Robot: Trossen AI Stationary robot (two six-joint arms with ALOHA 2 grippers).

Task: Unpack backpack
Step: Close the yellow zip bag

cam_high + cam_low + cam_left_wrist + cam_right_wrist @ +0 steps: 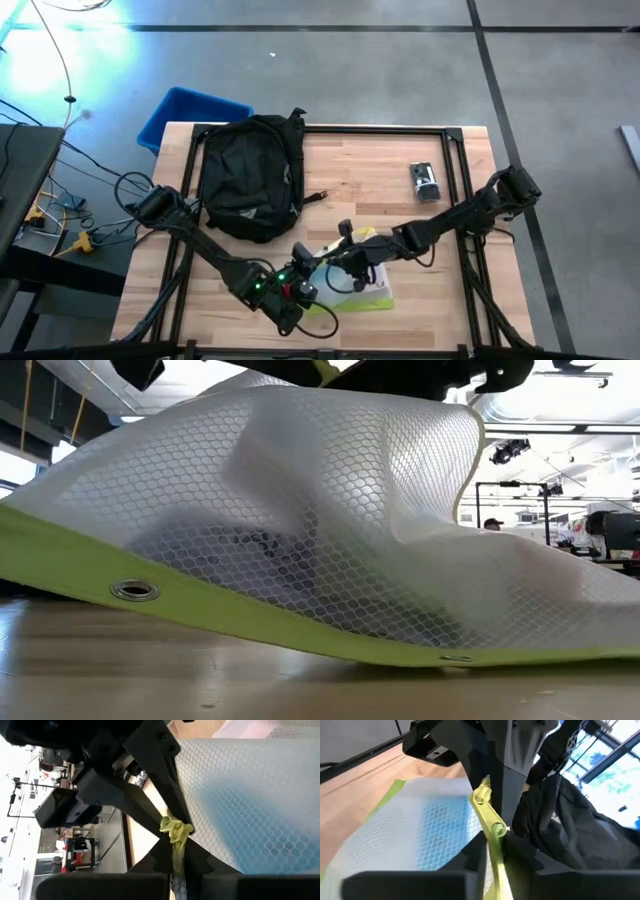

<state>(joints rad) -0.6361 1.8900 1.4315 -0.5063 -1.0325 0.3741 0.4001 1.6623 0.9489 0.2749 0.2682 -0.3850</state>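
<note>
Blue bin sat off the worktop's far-left corner. Backpack lay on the worktop's left half. Left gripper and right gripper met at the mesh pouch near the front edge, each with jaws closed on its yellow edge. A small device lay at far right.
</note>
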